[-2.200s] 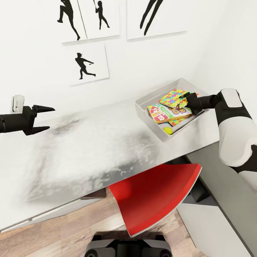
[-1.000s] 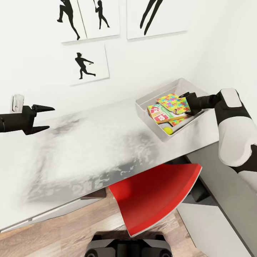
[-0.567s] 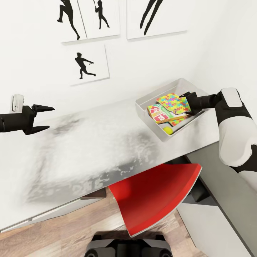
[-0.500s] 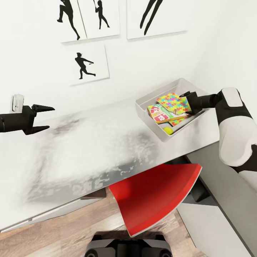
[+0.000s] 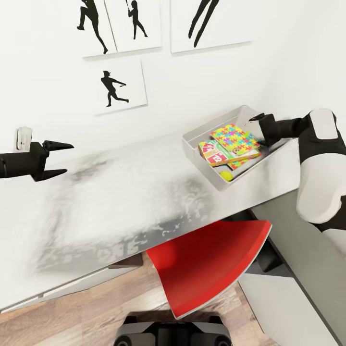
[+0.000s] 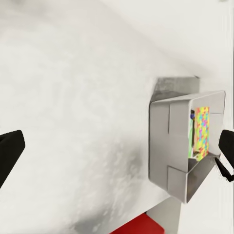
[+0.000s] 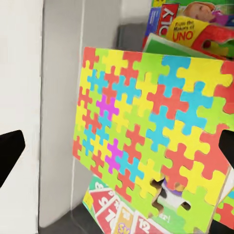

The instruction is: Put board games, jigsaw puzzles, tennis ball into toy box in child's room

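Observation:
The light grey toy box [image 5: 191, 142] stands at the right end of the white table [image 5: 120, 202]. Inside it, a multicoloured jigsaw puzzle [image 5: 235, 137] lies on top of printed board games [image 5: 215, 154], with the tennis ball [image 5: 226, 176] in the near corner. My right gripper [image 5: 260, 129] hangs open just beyond the puzzle's right edge, holding nothing. In the right wrist view the puzzle [image 7: 146, 141] lies between the spread fingers, below a box marked "UNO" [image 7: 195, 27]. My left gripper [image 5: 67, 159] is open above the table's left end, facing the toy box [image 6: 168, 141].
A red chair [image 5: 211, 264] is tucked under the table's front edge. A lower grey cabinet [image 5: 298, 288] stands to the right. The wall behind carries silhouette pictures [image 5: 115, 89].
The right gripper let go of the tilted jigsaw puzzle, which still lies tilted in the toy box. The gripper has drawn back to the right and slightly up. The left arm has not moved.

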{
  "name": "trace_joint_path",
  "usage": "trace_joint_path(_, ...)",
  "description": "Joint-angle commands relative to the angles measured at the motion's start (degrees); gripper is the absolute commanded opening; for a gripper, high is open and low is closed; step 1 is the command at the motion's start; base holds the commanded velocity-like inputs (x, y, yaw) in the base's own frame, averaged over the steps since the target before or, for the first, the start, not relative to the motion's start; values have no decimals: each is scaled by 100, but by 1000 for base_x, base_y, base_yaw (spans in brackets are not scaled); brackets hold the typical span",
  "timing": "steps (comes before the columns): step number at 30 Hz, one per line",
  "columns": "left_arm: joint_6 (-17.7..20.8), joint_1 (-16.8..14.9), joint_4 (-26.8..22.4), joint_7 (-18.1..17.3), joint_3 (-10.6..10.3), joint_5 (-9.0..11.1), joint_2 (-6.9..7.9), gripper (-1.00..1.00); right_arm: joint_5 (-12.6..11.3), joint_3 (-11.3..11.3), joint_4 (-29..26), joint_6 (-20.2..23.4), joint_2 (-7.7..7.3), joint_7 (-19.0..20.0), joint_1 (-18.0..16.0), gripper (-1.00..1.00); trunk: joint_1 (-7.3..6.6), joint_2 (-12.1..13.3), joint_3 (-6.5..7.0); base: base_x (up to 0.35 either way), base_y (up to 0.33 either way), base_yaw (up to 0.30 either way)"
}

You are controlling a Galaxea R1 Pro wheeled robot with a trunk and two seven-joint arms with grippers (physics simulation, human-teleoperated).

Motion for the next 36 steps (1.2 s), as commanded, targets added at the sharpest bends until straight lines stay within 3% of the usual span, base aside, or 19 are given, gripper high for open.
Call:
trace_joint_path(1, 21, -7, -1, 30, 4, 48, 0, 100, -58, -1, -126, 22, 3, -58, 1, 100, 4, -9, -8, 0, 0, 0)
trace_joint_path(10, 29, 5, -1, -180, -12, 48, 0, 100, -51, 52, -1339, 583, 38, -12, 86, 100, 4, -9, -8, 0, 0, 0)
trace_joint_path(18, 30, 10, -1, -220, -17, 48, 0, 100, -54, 262, -2541, 934, 39, 26, 541, 100, 4, -9, -8, -90, 0, 0)
trace_joint_path(27, 30, 11, -1, -225, -18, 48, 0, 100, -57, 424, -3497, 1022, 44, 29, 931, 100, 4, -9, -8, -266, 0, 0)
trace_joint_path(36, 32, 11, -1, -230, -18, 48, 0, 100, -60, 469, -4058, 1225, 47, 29, 1165, 100, 4, -9, -8, -315, 19, -11)
